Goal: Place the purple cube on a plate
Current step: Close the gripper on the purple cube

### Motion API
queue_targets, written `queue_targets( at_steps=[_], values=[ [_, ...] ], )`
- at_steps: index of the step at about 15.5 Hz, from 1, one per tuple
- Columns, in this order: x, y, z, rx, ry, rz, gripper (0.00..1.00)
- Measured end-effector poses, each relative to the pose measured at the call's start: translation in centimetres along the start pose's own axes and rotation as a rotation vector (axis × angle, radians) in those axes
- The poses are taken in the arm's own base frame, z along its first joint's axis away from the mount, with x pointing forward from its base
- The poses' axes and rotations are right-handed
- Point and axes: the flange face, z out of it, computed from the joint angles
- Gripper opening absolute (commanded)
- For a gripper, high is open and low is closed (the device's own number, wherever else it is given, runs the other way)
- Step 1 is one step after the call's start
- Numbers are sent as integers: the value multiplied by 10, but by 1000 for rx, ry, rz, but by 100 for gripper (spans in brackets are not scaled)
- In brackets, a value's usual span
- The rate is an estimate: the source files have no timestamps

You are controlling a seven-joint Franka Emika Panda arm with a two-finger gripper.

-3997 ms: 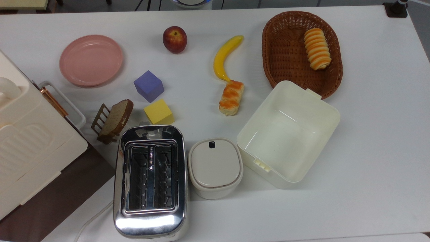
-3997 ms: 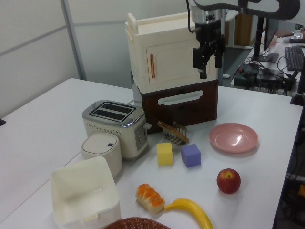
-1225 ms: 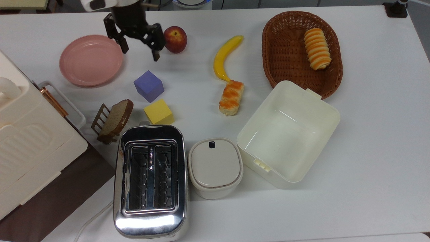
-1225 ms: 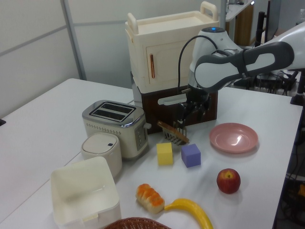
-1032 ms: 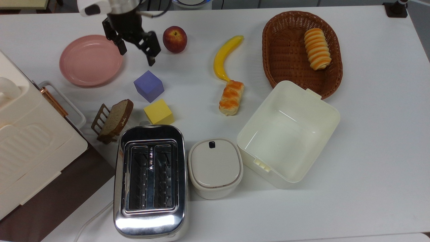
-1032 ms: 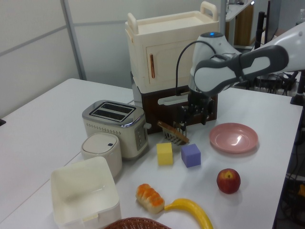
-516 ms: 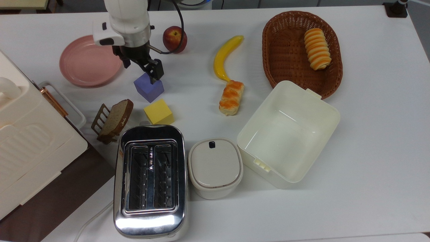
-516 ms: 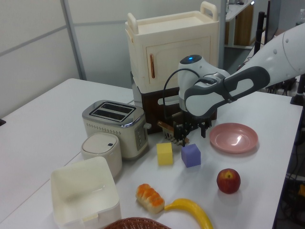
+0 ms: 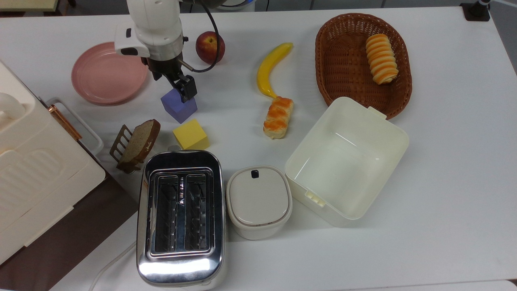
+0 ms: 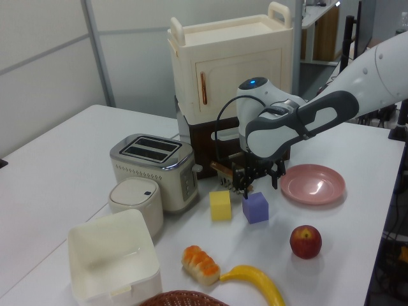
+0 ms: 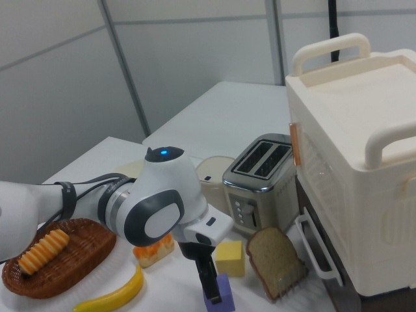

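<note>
The purple cube (image 9: 177, 108) rests on the white table, between the pink plate (image 9: 101, 76) and the yellow cube (image 9: 190, 134). My gripper (image 9: 171, 83) hangs open right above the purple cube, and one black finger (image 9: 188, 89) overlaps the cube's top edge in the top view. The left view has the gripper (image 10: 260, 185) spread just above the purple cube (image 10: 255, 207), with the plate (image 10: 312, 183) to the left view's right. In the right view one finger (image 11: 209, 283) reaches down beside the purple cube (image 11: 221, 304). Nothing lies on the plate.
A bread slice in a rack (image 9: 135, 145) and the toaster (image 9: 180, 214) stand close to the cubes. An apple (image 9: 210, 46), a banana (image 9: 271, 68), a pastry (image 9: 278, 117), a wicker basket (image 9: 347, 64), a white bin (image 9: 347, 161) and a cream cabinet (image 9: 36, 173) surround them.
The arm has swung in from beside the plate and the apple and come down over the purple cube, its fingers still spread. Neither cube has moved.
</note>
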Motion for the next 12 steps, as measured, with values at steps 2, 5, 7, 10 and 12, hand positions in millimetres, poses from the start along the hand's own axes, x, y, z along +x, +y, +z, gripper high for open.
queue_targets(
  at_steps=[2,5,7,10,12],
  values=[
    [0,0,4,-3,-6,43,100],
    [0,-1,11,-9,-18,68,100],
    [0,-2,18,-19,-25,63,100],
    [0,-4,29,-47,-26,39,100],
    [0,-5,33,-52,-30,33,100]
  ],
)
